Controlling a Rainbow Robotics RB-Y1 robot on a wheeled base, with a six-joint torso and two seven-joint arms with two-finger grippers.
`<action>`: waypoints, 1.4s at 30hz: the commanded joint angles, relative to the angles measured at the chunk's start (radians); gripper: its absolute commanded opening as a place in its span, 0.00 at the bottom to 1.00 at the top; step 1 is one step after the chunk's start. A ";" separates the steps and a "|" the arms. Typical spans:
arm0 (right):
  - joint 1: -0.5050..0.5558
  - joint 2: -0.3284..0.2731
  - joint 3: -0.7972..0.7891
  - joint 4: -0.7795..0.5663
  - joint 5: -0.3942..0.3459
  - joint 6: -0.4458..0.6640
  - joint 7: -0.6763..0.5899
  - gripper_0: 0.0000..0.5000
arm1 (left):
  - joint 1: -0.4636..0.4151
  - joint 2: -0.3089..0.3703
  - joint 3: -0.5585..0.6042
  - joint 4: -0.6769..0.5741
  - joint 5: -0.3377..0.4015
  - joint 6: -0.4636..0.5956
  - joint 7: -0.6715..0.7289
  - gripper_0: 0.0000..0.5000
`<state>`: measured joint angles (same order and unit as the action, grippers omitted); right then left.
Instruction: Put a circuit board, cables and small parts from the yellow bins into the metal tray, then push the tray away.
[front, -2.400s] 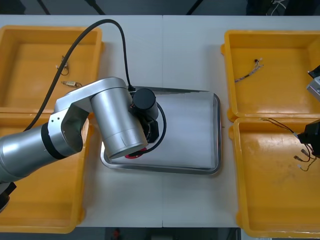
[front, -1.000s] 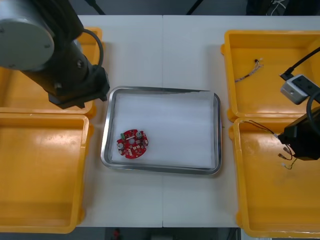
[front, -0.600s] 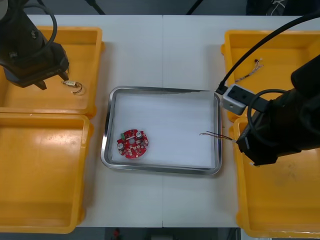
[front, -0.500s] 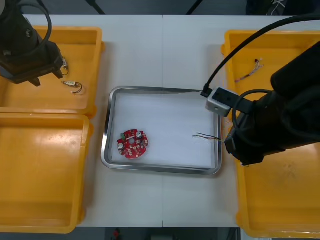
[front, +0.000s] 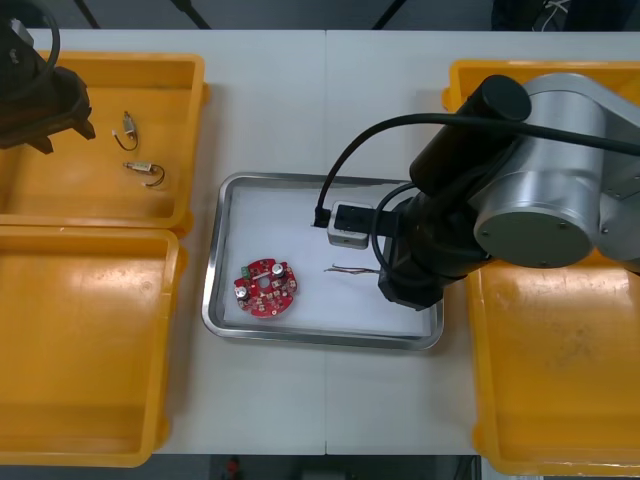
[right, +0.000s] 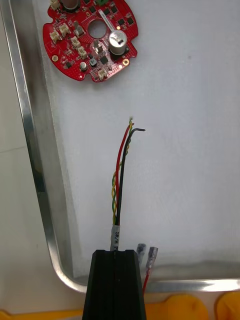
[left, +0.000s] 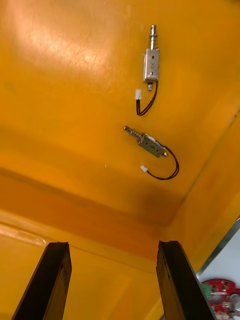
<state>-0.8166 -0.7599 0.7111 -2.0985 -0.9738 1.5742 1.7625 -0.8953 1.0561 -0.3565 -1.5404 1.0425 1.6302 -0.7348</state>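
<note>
the right gripper is over the near right part of the metal tray, its fingers closed on the red and yellow cable, pinching it at the pale labelled sleeve. from the fingers the cable's red, yellow and black strands reach out across the tray's white inside toward the round red circuit board, and their bare tips end well short of it. two small sleeved ends of the cable sit just beside the fingers, near the tray's rim; whether the cable touches the tray floor cannot be told. in the front view the right arm covers the tray's right side, the cable pokes out from under it, and the circuit board lies flat in the tray's near left part. the left gripper is over the far left yellow bin, its fingers spread apart and holding nothing. two small metal parts, each with a short black wire, lie on that bin's floor beyond the fingers, near each other but apart. the tray sits on the light surface between the bins.
</note>
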 joint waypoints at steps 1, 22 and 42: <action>-0.049 0.050 0.076 0.064 0.032 -0.057 0.094 0.00 | -0.044 0.048 0.027 0.049 -0.009 -0.066 -0.172 1.00; -0.026 0.070 0.260 0.146 0.162 -0.224 0.094 0.00 | -0.045 0.030 0.027 0.103 -0.076 -0.227 -0.288 1.00; -0.003 0.060 0.251 0.120 0.193 -0.260 0.098 1.00 | -0.163 -0.059 0.027 0.315 -0.119 -0.296 -0.244 1.00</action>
<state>-0.8267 -0.7064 0.9666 -1.9417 -0.7874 1.3271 1.8628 -0.9905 1.0292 -0.3565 -1.2525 0.9492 1.3610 -1.0299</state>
